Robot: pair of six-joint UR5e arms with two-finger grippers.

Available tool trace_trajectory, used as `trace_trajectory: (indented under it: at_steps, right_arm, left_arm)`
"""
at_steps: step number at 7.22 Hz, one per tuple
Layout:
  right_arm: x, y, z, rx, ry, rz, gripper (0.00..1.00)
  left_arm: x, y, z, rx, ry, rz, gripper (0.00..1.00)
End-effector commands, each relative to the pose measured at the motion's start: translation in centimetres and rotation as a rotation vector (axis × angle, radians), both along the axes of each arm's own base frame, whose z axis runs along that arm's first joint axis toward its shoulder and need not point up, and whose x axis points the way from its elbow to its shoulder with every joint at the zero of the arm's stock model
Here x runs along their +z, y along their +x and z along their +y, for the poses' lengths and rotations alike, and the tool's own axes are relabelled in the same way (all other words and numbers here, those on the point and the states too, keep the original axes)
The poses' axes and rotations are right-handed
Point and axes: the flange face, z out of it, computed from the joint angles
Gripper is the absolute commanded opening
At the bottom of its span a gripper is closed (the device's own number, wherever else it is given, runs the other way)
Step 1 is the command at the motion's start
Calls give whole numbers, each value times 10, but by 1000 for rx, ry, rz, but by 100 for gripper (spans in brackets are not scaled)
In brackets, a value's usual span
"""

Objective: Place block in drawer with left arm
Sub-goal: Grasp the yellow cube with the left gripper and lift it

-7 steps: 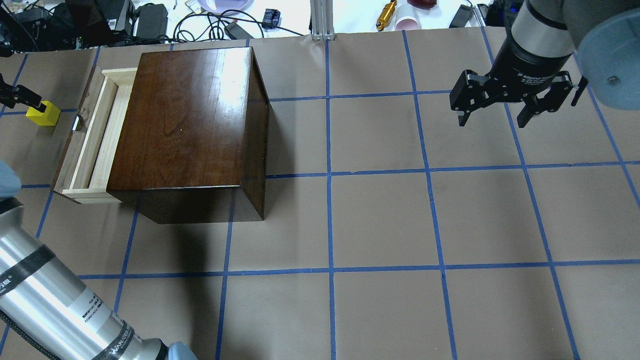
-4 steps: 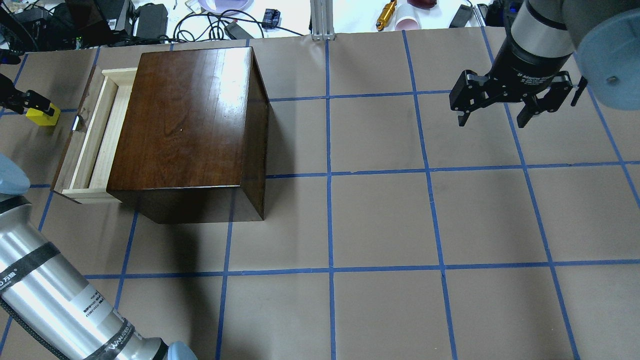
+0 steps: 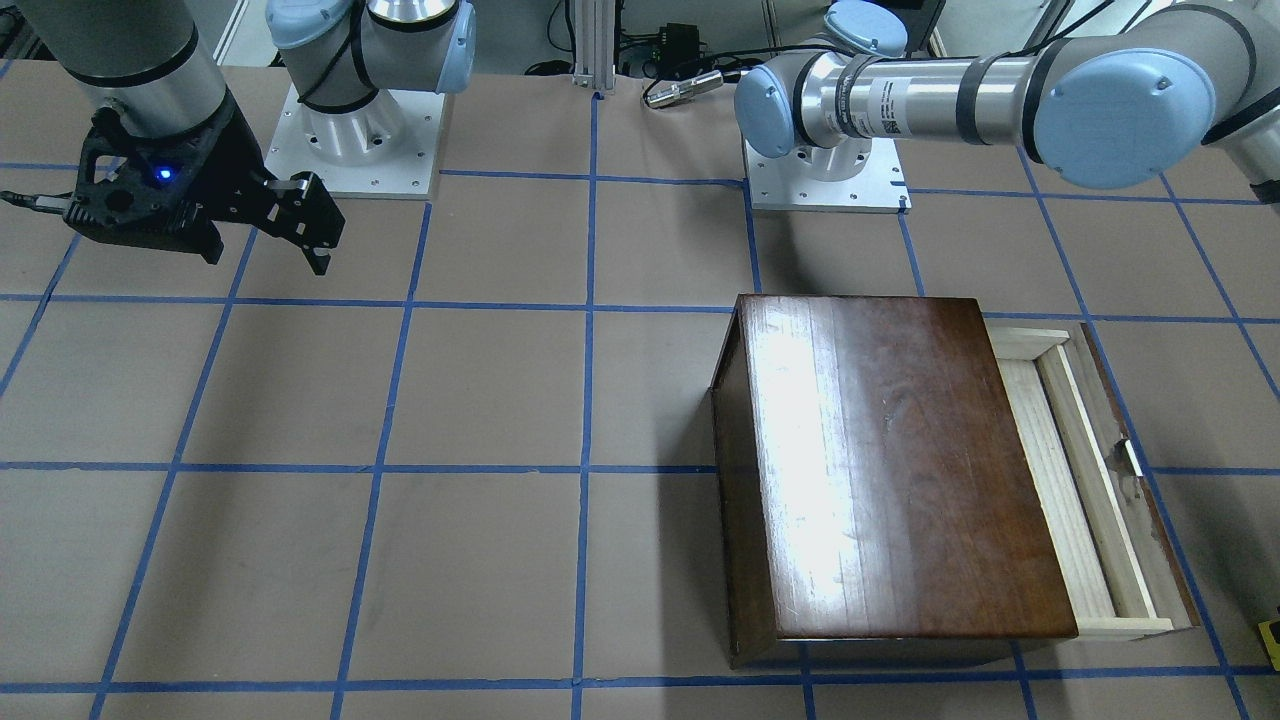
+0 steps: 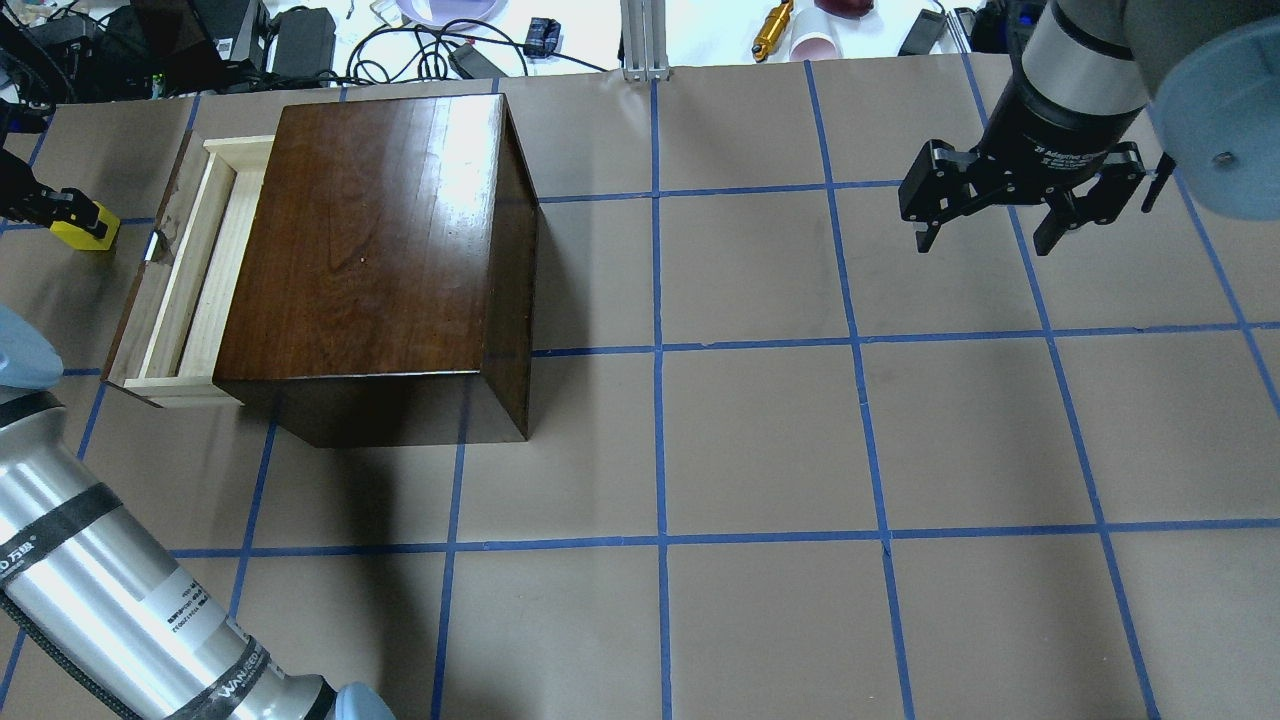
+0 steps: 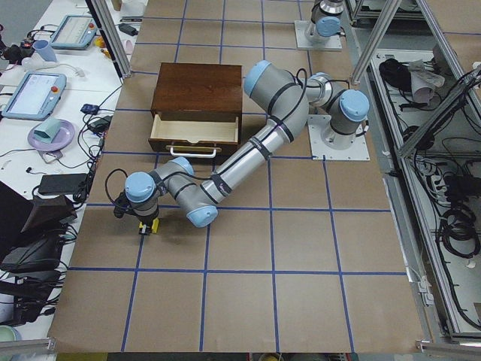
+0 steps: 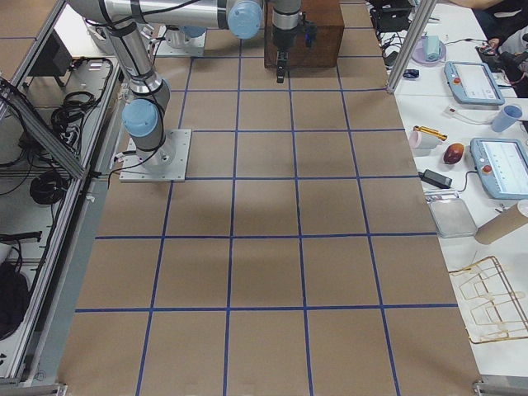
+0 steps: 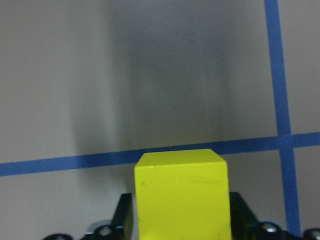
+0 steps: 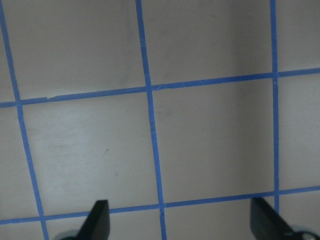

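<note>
Block (image 7: 181, 200), small bright yellow cube, clamped in left end effector (image 4: 75, 212)

Close-up, looking down. Bright yellow cube (image 7: 181, 197) at btm centre, cut off by btm edge, sits between two black fingers (image 7: 125, 212) of the left gripper (image 7: 181, 220), one pressed to each side. Behind: brown paper tabletop (image 7: 60, 75) w/ blue tape lines (image 7: 65, 162), one horiz. behind the cube's top edge, one vert. at right, crossing. Soft grey shadow (image 7: 165, 90) above the cube.
</note>
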Motion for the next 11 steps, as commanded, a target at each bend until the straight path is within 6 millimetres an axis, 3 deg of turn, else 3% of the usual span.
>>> trace_trajectory:
  at_steps: [1,2,4,5,6,7,8,9,11]
  right_arm:
    - [0,0,0,0,0,0,100]
    - [0,0,0,0,0,0,100]
    - [0,0,0,0,0,0,100]
    - [0,0,0,0,0,0,100]
    - [0,0,0,0,0,-2,100]
    - [0,0,0,0,0,-2,100]
    - [-1,0,0,0,1,-2,100]
    - [0,0,0,0,0,-2,100]
    - [0,0,0,0,0,-2,100]
  left_arm:
    - [28,-4,1,-7,-19,-11,0]
    - [71,-23,3,-18,-8,-2,0]
    - [180,-83,22,-54,32,15,0]
    - [220,-113,34,-44,53,32,0]
    - [248,-148,43,17,84,72,0]
    - [273,-195,49,58,118,99,0]
    - [280,-238,52,67,149,118,0]
    - [270,-267,55,79,177,149,0]
    - [232,-279,63,89,244,203,0]
